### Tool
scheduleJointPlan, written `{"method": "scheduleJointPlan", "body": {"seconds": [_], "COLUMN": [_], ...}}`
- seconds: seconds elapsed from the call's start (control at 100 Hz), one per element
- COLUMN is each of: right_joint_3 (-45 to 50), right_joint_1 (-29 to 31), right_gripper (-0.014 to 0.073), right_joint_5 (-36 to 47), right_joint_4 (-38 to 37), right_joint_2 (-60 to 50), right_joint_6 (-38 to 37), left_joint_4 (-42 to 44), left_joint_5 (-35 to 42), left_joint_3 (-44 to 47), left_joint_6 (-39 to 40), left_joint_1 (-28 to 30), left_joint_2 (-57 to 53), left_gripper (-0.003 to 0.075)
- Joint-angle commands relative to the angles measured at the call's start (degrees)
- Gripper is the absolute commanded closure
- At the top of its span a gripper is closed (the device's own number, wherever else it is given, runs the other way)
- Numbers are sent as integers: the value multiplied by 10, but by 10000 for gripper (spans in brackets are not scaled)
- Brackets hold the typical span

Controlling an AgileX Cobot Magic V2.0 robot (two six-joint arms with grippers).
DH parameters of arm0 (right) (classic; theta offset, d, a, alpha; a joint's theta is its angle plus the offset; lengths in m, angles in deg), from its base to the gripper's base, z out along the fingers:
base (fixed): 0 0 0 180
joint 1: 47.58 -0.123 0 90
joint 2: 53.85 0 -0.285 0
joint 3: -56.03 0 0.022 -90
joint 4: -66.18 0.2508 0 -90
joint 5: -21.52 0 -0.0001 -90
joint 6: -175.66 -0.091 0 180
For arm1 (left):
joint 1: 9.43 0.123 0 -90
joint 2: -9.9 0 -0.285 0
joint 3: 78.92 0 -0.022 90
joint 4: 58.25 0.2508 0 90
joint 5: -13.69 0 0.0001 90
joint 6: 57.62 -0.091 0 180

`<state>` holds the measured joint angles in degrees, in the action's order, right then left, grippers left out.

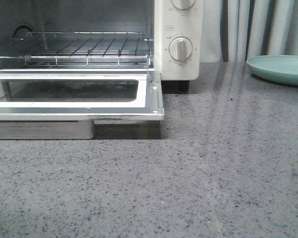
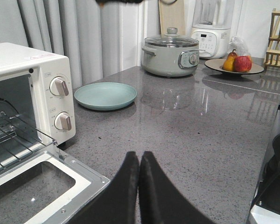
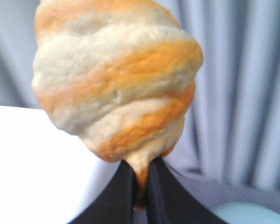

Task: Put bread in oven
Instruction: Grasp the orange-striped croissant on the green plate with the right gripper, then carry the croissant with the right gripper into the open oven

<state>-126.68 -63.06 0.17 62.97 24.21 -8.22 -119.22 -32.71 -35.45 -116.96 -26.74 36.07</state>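
Note:
The white oven (image 1: pixel 181 39) stands at the back left with its glass door (image 1: pixel 74 96) folded down flat and its wire rack (image 1: pixel 84 47) bare; it also shows in the left wrist view (image 2: pixel 32 93). My right gripper (image 3: pixel 141 175) is shut on one tip of the bread (image 3: pixel 116 79), a golden-brown roll with cream stripes, held up in the air in front of the curtain. Neither shows in the front view. My left gripper (image 2: pixel 139 161) is shut and empty, above the counter beside the open door's corner.
A pale green plate (image 1: pixel 280 68) lies on the grey counter right of the oven, also in the left wrist view (image 2: pixel 105 95). Farther off are a grey cooker pot (image 2: pixel 170 56), a blender (image 2: pixel 211 28) and a fruit dish (image 2: pixel 234 65). Curtains hang behind.

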Motion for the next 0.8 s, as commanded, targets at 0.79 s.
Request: {"method": "scheduleJointPlan", "body": {"seconds": [0.79], "right_joint_3": [-18], "right_joint_1": [-380], "right_gripper": [662], "right_joint_5": [-58], "right_joint_4": [-42], "right_joint_2": [128], "right_joint_6": [7], "left_joint_4": [-29], "left_joint_5": [33], "left_joint_3": [-14], "left_joint_6": [6], "left_joint_1": [-3], "left_joint_2": [6], "left_gripper": [742]}}
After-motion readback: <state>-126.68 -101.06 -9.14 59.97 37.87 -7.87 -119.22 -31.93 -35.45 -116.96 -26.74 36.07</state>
